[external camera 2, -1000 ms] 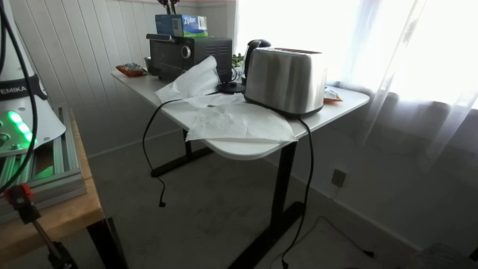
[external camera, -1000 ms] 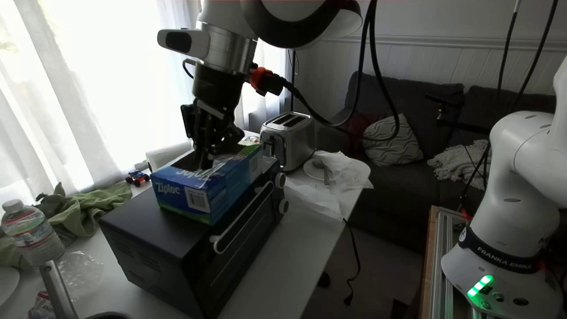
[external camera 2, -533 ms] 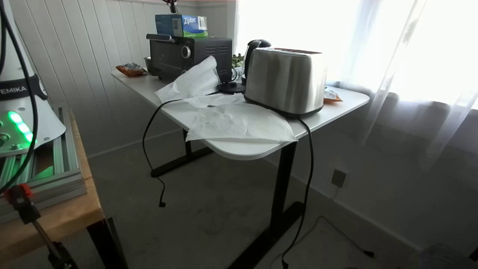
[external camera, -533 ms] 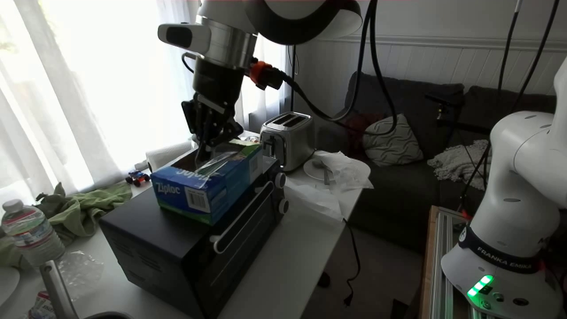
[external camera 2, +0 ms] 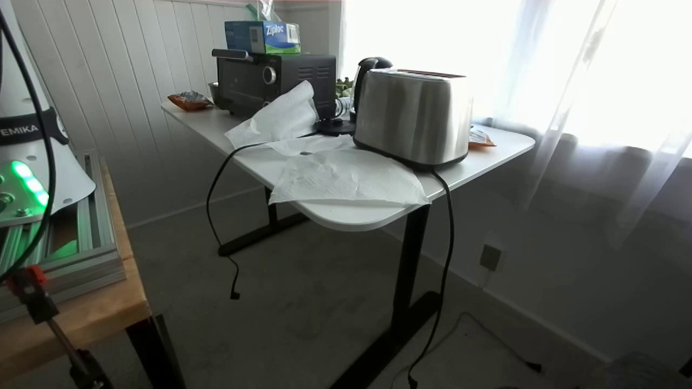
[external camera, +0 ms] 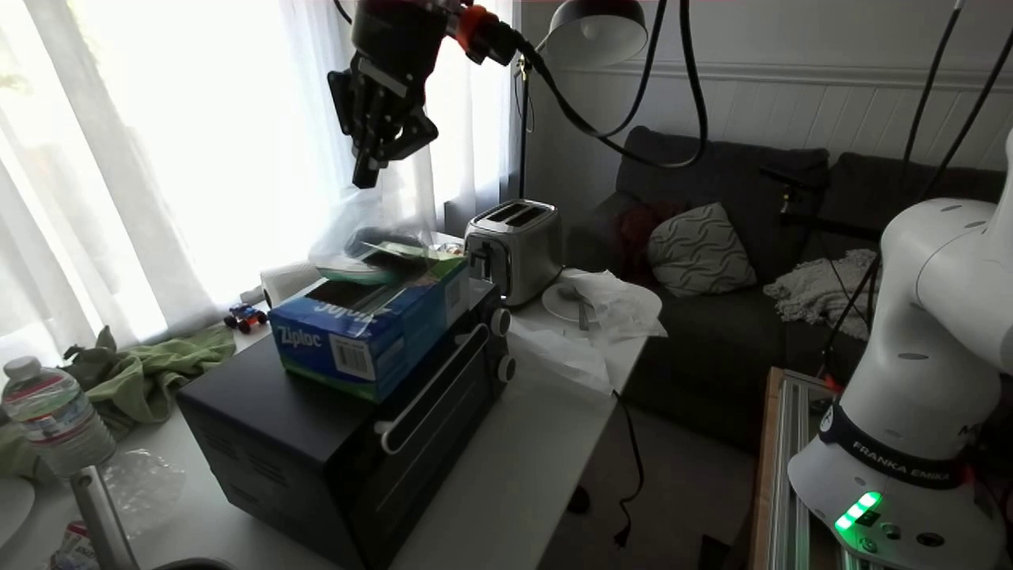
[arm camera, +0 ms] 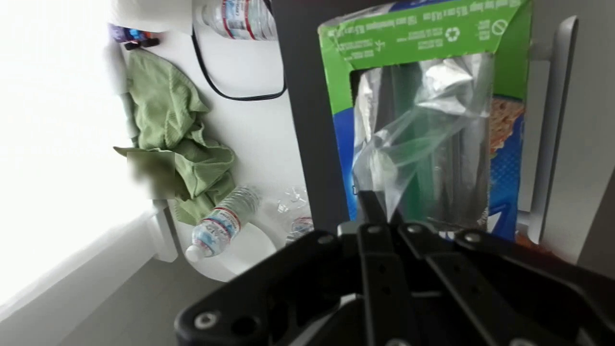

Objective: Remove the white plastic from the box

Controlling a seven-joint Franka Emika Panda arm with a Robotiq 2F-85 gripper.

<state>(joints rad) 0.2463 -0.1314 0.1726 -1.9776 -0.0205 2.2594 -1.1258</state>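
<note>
The blue and green Ziploc box (external camera: 423, 328) lies on the black toaster oven with its opening facing up. It also shows in an exterior view (external camera 2: 243, 35) and in the wrist view (arm camera: 508, 178). My gripper (external camera: 368, 176) is above the box, its fingers shut on the top of a clear, whitish plastic bag (external camera: 348, 237) with a green strip. The bag hangs below the fingers, its lower part at the box opening. It also sticks up above the box in an exterior view (external camera 2: 267, 11). In the wrist view the fingertips (arm camera: 386, 215) pinch the bag (arm camera: 408, 144). Dark contents show inside the box.
The toaster oven (external camera: 261, 419) stands on the white table (external camera: 506, 475). A silver toaster (external camera: 526, 253), a plate (external camera: 645, 305) with paper towel, a water bottle (external camera: 59, 416), a green cloth (external camera: 158, 372) and a toy car (external camera: 246, 317) stand around it.
My gripper has risen from the box opening to well above it. The plastic bag now hangs from the fingers, drawn up out of the opening. The box has stayed in place.
</note>
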